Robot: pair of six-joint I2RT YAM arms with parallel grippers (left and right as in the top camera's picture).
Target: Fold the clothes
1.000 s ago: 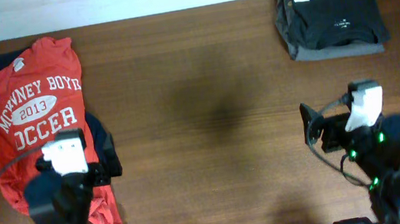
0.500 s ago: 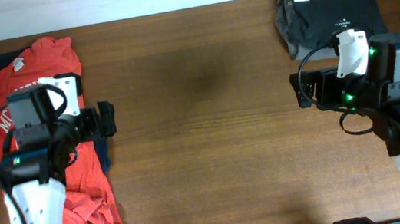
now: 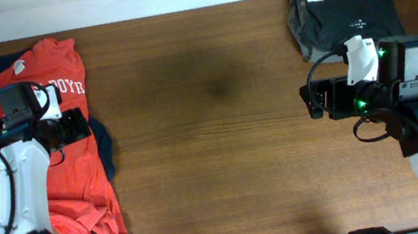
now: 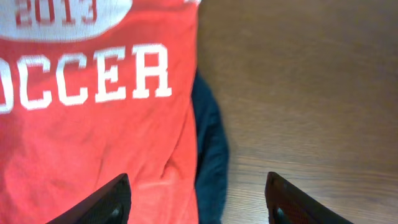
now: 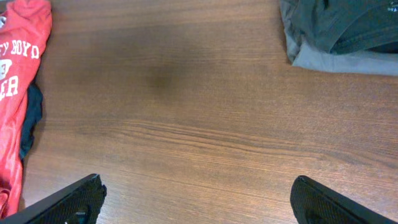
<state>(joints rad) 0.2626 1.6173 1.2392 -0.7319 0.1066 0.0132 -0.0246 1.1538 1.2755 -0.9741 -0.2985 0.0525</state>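
Observation:
The orange-red T-shirt [image 3: 72, 179] with white soccer print lies crumpled at the table's left; it also shows in the left wrist view [image 4: 93, 124] and the right wrist view [image 5: 15, 74]. A dark navy garment [image 3: 105, 151] lies under it, its edge showing at the shirt's right side [image 4: 210, 143] and far left corner. My left gripper [image 3: 76, 125] is open above the shirt's right edge, its fingers [image 4: 196, 199] straddling the shirt and navy edge. My right gripper [image 3: 310, 104] is open and empty over bare wood [image 5: 196, 202] at the right.
A folded black NIKE shirt [image 3: 349, 10] sits on a folded grey garment [image 3: 346, 52] at the back right, also in the right wrist view [image 5: 348, 59]. The brown wooden table [image 3: 211, 133] spans the view.
My left arm has swung back and left over the orange-red shirt. My right arm has moved a little left toward the table's middle. The clothes have not moved.

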